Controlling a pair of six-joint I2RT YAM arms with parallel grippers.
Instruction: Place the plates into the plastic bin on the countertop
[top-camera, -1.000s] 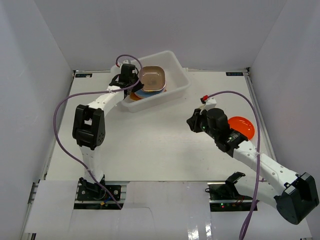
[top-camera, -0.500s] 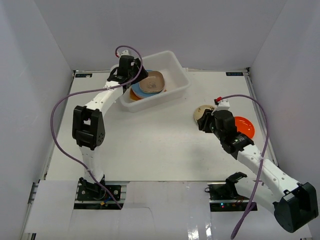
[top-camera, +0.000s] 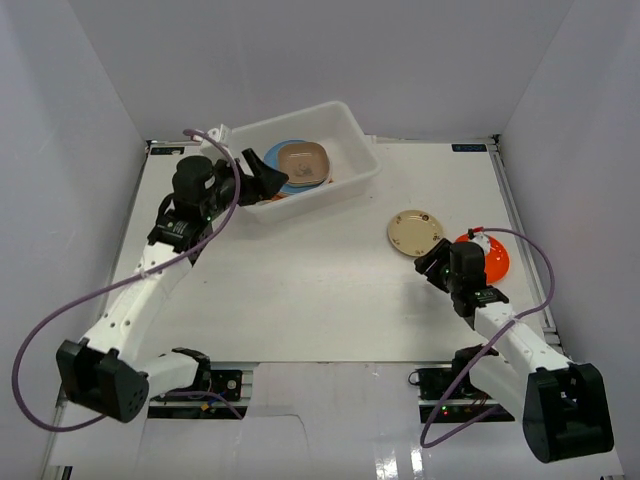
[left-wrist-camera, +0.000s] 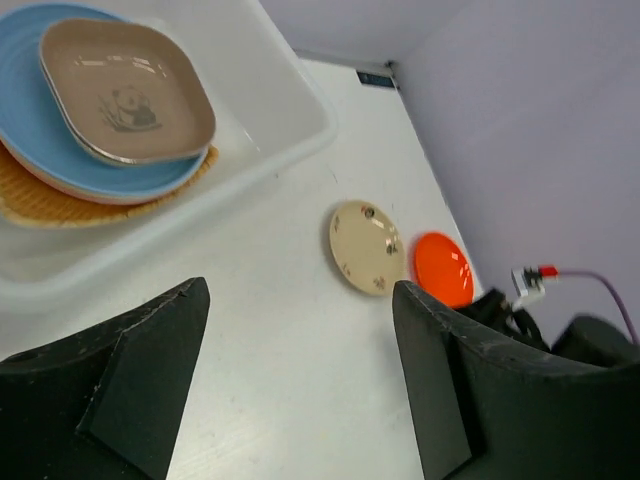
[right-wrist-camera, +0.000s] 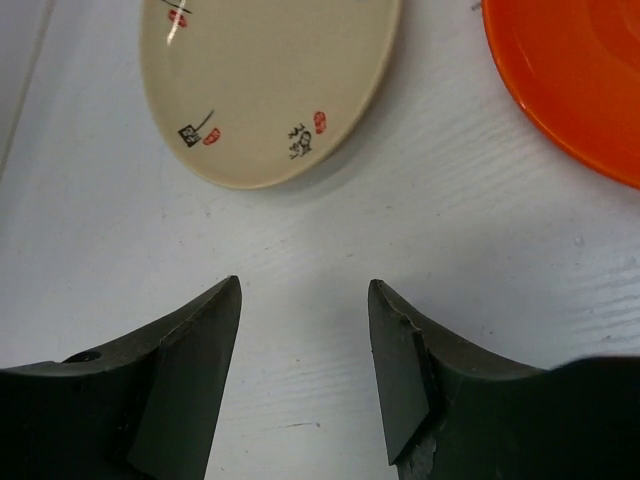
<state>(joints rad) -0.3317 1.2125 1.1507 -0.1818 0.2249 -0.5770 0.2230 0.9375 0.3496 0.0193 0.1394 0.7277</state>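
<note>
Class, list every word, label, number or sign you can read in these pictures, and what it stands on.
No text is readable.
Cream plate: red and black marks, illegible.
Brown dish: panda drawing, no words.
Dark labels on the countertop far edge: too small.

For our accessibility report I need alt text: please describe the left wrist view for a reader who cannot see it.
A white plastic bin holds a brown square plate stacked on a blue plate and a wicker plate. On the countertop lie a cream plate and an orange plate, apart. The open left tool frames the bottom.
</note>
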